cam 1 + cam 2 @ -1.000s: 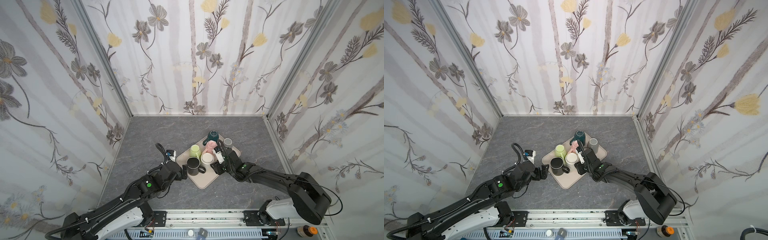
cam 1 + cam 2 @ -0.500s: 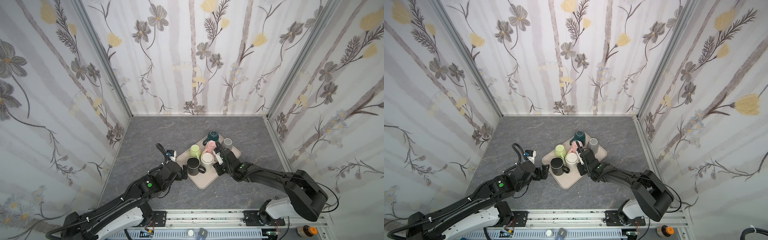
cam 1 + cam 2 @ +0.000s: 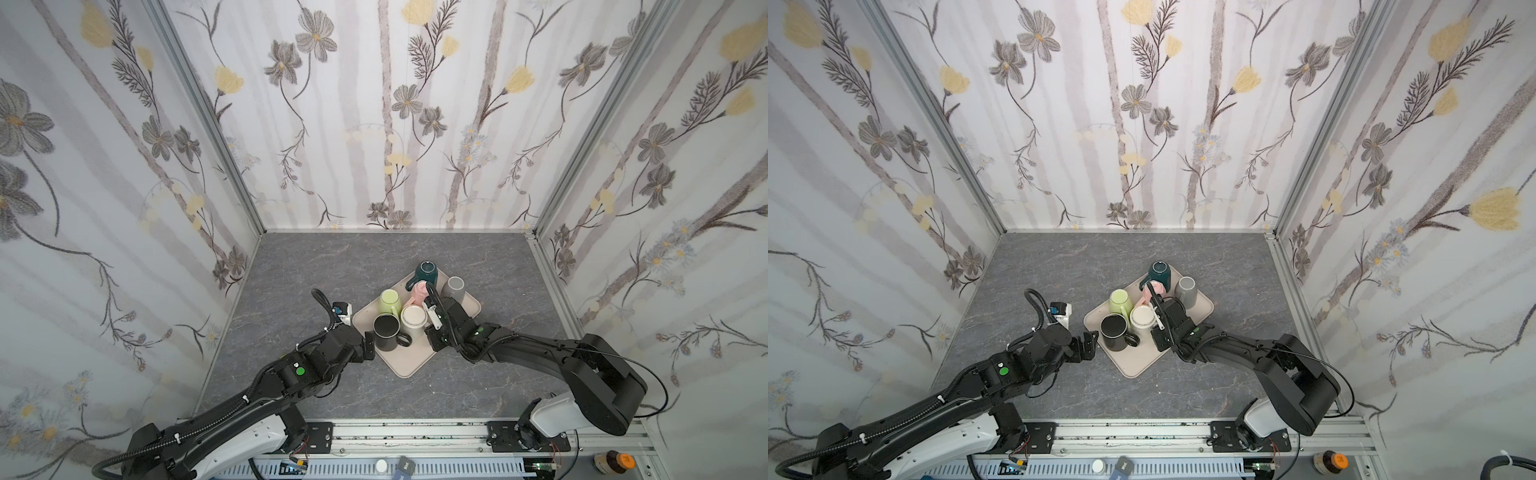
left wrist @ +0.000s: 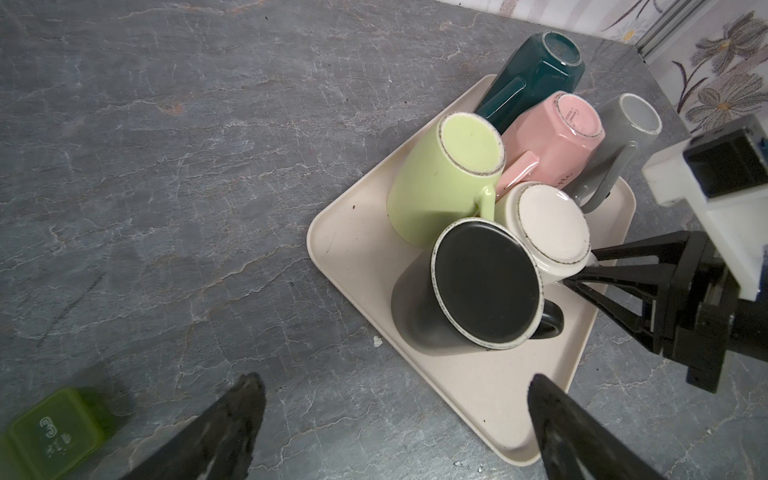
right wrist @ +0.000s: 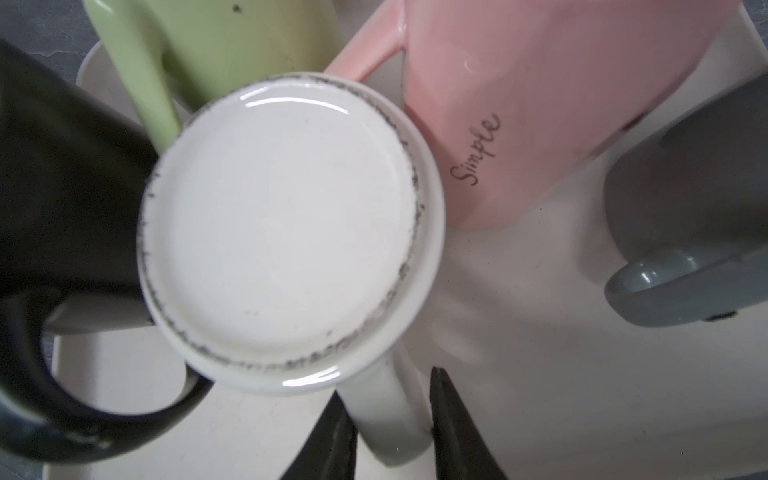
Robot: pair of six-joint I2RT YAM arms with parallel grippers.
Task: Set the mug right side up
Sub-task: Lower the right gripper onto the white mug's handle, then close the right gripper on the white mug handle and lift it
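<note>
Tray (image 3: 409, 361): beige and rectangular with rounded corners. It lies flat on the grey table (image 3: 332, 266) with one corner turned toward the robot's base.

White mug (image 5: 282, 216): the task's thing. It stands upside down near the tray's middle, rim on the tray, its flat base up with a speckled ring around it. Its handle (image 5: 386, 419) points to the tray's edge on the right arm's side.

Right gripper (image 5: 390, 395): low over the tray, in from that same edge. The jaws are drawn narrow, with one finger on each side of the white mug's handle. In the wrist view both fingers lie against it.

Left gripper (image 4: 395, 382): off the tray, just beside the edge nearest the black mug. The jaws stand wide and hold nothing.

Black mug (image 4: 486, 286): upside down and touching the white mug. It stands between that mug and the tray's edge on the left arm's side, its handle turned toward the tray's edge on the right arm's side.

Green mug (image 4: 440, 178): upside down, farther in on the tray than the black mug. Its handle comes down between the black and white mugs.

Pink mug (image 5: 540, 104): upside down, just past the white mug toward the tray's far corner. "Simple" is written on its side.

Teal mug (image 4: 536, 70): upside down at the tray's far corner.

Grey mug (image 4: 623, 129): upside down by the tray's edge on the right arm's side, beside the pink mug. Its handle is turned toward the right gripper.
</note>
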